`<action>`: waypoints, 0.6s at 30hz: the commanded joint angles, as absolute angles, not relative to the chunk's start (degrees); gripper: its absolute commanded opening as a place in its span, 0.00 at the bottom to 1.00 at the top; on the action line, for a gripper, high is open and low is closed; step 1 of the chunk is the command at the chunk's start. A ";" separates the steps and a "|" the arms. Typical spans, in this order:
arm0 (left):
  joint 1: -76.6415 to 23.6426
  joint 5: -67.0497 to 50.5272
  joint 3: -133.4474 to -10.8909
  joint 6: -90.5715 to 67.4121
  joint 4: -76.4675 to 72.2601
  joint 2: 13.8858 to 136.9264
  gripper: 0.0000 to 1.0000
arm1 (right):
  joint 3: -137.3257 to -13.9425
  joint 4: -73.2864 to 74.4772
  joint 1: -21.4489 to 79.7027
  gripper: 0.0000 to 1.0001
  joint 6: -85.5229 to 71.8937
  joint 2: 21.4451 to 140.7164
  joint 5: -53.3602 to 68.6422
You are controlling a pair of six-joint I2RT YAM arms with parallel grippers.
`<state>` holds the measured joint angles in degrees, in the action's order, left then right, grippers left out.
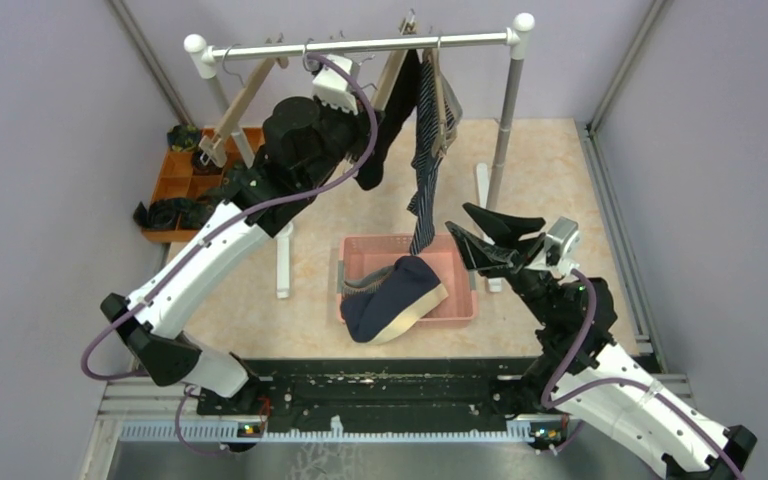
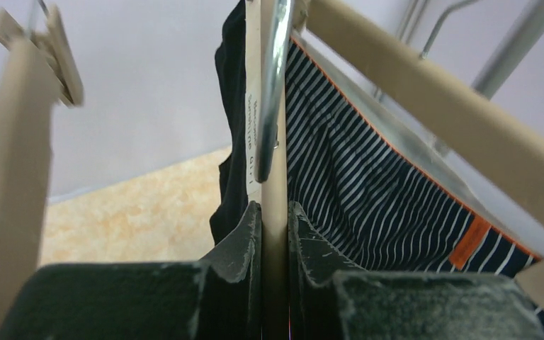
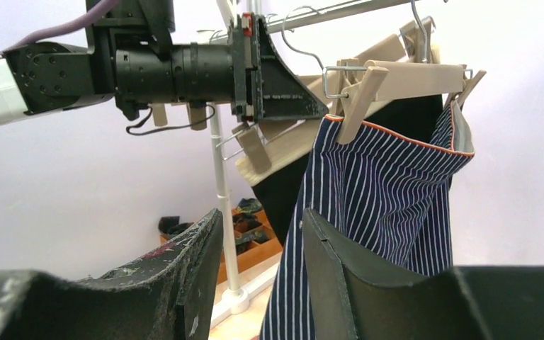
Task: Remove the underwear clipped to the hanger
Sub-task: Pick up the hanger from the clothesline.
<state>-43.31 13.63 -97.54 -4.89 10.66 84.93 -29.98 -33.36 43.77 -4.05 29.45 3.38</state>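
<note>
Two underwear hang from wooden hangers on the rack rail: a black pair and a navy pair with white stripes. My left gripper is up at the rail, shut on a beige wooden clip of the black pair's hanger. My right gripper stands open and empty below and right of the striped pair, apart from it. A plain navy pair lies in the pink basket over a lighter cloth.
The striped pair's hanger holds it with a wooden clip. An empty hanger hangs at the rail's left end. An orange tray with dark rolled bundles sits at the back left. The rack's right post stands beside my right gripper.
</note>
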 commanded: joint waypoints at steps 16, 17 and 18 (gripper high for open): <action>-44.90 5.89 -83.15 -6.77 30.43 68.05 0.00 | -40.63 -24.93 44.31 0.50 -2.67 34.29 5.69; -44.99 4.97 -82.01 -6.95 31.68 66.37 0.00 | -41.88 -23.07 44.32 0.51 -2.76 34.93 6.16; -45.08 3.71 -80.46 -7.20 32.70 64.51 0.00 | -43.02 -21.62 44.30 0.52 -2.98 35.71 6.64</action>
